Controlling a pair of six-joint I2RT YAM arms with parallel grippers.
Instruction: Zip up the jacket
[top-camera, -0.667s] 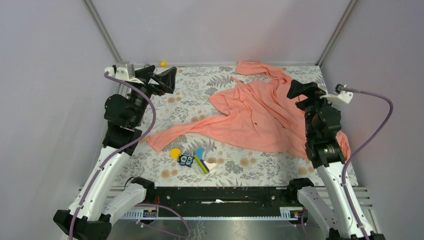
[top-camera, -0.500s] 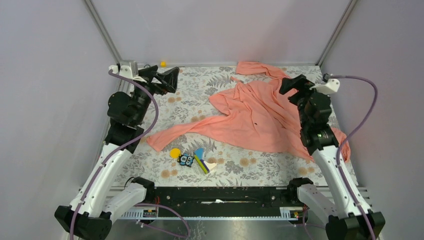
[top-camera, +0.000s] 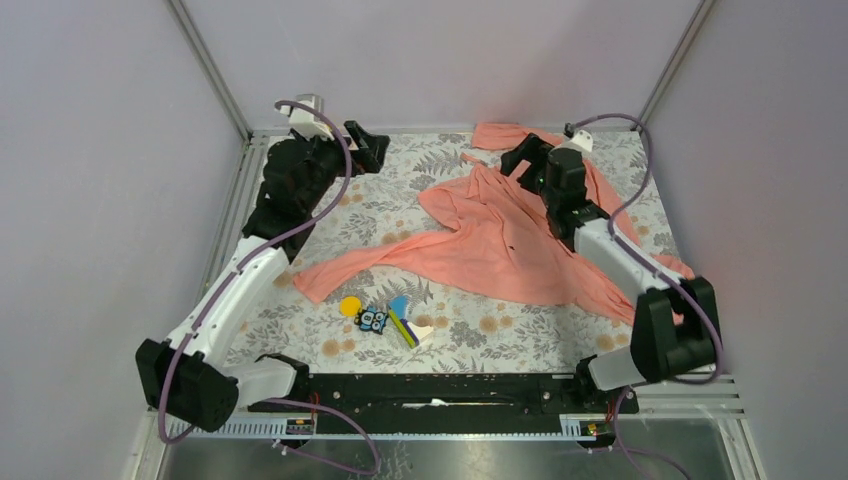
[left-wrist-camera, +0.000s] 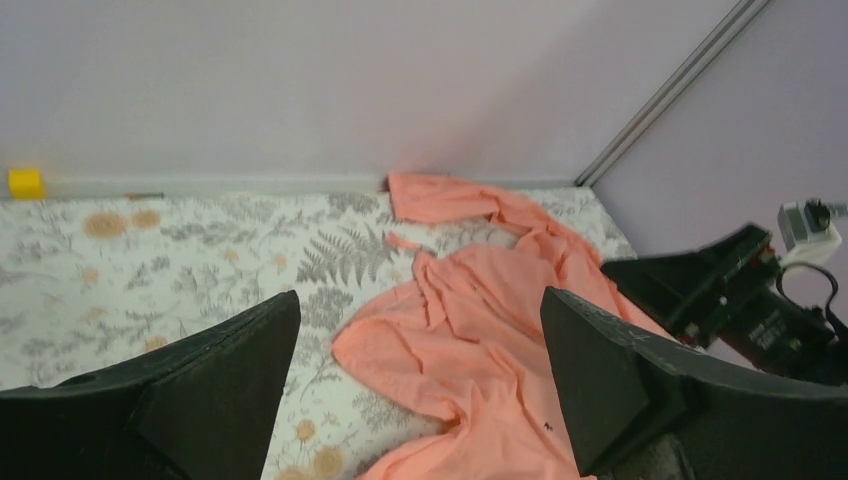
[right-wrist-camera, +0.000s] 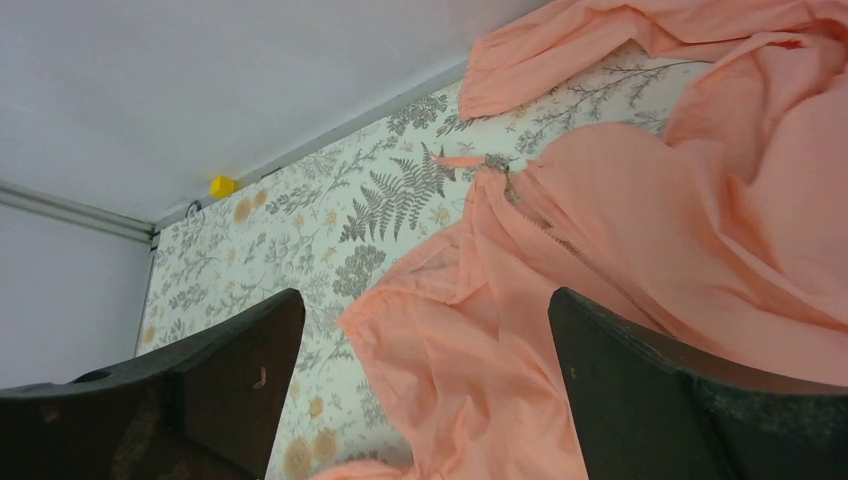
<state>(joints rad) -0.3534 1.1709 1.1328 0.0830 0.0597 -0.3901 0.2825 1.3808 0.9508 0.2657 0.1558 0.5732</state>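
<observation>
Jacket (top-camera: 510, 240) lies crumpled on the floral table (top-camera: 345, 235). Left gripper (top-camera: 368, 146) hangs spread wide beside it. Right gripper (top-camera: 522, 160), also spread, hovers over it.

Right half of the table (top-camera: 380, 200) is pretty much buried under the jacket (top-camera: 520, 240), and one sleeve sprawls out toward the near left. Bare floral cloth lies open between the far-left corner and the jacket. Small toy pieces (top-camera: 385, 320) crowd the sleeve's cuff, and a yellow block (left-wrist-camera: 26, 183) hugs the back wall.
</observation>
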